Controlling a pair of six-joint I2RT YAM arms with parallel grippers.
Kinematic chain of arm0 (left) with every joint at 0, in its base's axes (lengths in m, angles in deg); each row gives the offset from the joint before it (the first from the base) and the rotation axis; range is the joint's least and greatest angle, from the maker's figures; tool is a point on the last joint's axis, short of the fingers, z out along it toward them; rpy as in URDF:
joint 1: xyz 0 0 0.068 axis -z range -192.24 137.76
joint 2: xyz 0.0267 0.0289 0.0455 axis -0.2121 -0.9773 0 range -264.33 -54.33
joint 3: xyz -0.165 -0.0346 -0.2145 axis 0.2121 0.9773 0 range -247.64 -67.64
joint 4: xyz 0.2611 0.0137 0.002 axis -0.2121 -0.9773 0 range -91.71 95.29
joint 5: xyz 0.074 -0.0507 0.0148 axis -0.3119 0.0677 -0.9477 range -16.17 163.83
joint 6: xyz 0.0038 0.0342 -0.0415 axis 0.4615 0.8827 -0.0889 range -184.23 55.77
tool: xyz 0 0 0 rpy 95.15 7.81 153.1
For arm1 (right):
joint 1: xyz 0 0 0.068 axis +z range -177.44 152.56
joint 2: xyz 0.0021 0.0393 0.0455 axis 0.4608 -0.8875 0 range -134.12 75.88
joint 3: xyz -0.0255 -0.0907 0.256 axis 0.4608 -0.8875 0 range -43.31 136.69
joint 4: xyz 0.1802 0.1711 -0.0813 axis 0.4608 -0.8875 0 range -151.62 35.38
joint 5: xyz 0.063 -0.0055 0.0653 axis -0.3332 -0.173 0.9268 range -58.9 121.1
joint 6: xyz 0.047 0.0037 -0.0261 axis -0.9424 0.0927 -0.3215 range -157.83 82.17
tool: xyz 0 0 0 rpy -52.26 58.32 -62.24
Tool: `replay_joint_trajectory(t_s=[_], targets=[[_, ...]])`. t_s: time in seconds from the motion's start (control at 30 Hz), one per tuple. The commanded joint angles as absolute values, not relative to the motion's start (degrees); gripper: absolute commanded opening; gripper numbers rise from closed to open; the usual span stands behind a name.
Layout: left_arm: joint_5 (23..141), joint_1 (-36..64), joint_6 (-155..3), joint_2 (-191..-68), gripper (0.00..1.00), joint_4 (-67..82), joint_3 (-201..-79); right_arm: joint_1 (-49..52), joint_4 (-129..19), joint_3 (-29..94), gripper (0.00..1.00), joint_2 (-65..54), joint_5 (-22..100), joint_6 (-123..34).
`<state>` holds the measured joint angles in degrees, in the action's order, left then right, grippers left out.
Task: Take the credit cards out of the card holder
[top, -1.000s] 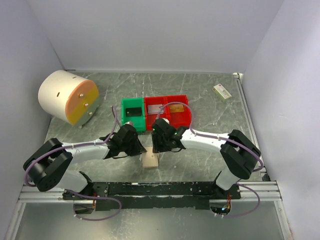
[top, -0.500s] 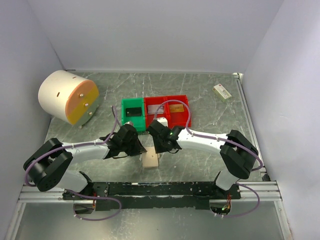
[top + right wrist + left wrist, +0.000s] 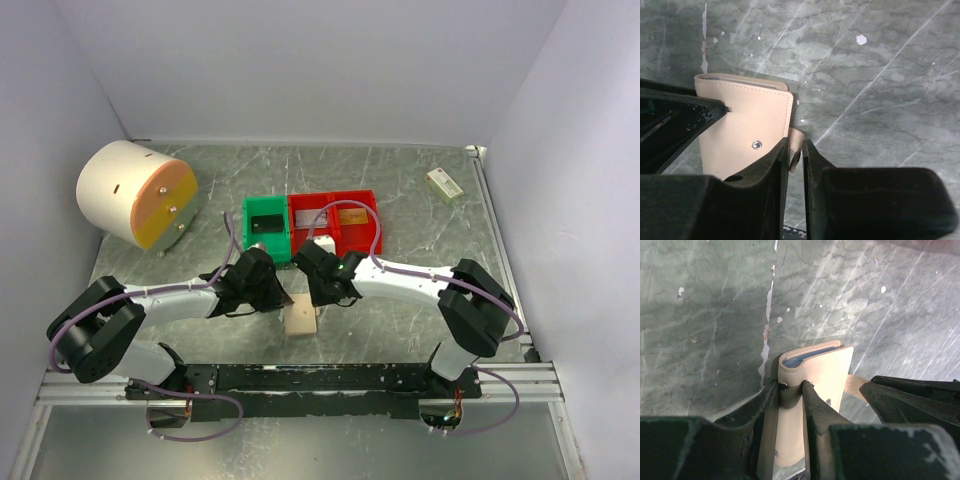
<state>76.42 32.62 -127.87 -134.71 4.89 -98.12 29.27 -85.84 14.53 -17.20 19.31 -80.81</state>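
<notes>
The tan card holder (image 3: 300,321) lies folded shut on the table between the arms. My left gripper (image 3: 790,395) is shut on the card holder (image 3: 822,372) at its folded end, where a pale blue-grey lining shows. My right gripper (image 3: 795,150) is shut on the small tan tab (image 3: 798,137), which sticks out beside the holder (image 3: 742,127). A silver-grey credit card (image 3: 313,215) and a gold one (image 3: 352,215) lie in the red bins. Whatever is inside the holder is hidden.
A green bin (image 3: 267,229) and a double red bin (image 3: 336,236) stand just behind the grippers. A big cream cylinder with an orange face (image 3: 135,195) lies at the back left. A small white-and-green box (image 3: 444,183) sits at the back right.
My right gripper has stayed at the holder's edge, and its jaws have narrowed onto the tab. The left gripper has kept its hold.
</notes>
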Motion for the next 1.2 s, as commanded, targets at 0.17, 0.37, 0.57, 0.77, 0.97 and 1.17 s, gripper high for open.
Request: replay_joint_trajectory(t_s=[0.17, 0.37, 0.57, 0.77, 0.97, 1.17], targets=[[75.41, 33.52, -126.81, -134.95, 0.32, 0.71, -98.41, 29.59, -85.08, 12.47, 0.11, -18.35, 19.68, -82.89], [75.6, 33.55, -126.85, -135.25, 0.32, 0.98, -98.54, 29.53, -86.21, 12.59, 0.16, -18.04, 18.53, -82.68], [75.64, 33.55, -127.05, -135.29, 0.32, 1.02, -98.52, 29.53, -86.11, 12.57, 0.04, -17.18, 18.54, -82.41], [75.95, 33.54, -127.42, -133.83, 0.39, 2.33, -97.42, 29.04, -87.05, 13.67, 0.0, -13.77, 17.39, -81.58], [73.69, 33.78, -128.66, -129.34, 0.68, 1.04, -96.46, 25.9, -83.59, 11.6, 0.0, -7.75, 23.91, -79.16], [68.05, 33.74, -129.68, -120.48, 0.84, -6.23, -96.64, 23.57, -83.06, 13.57, 0.0, -4.61, 29.87, -77.41]])
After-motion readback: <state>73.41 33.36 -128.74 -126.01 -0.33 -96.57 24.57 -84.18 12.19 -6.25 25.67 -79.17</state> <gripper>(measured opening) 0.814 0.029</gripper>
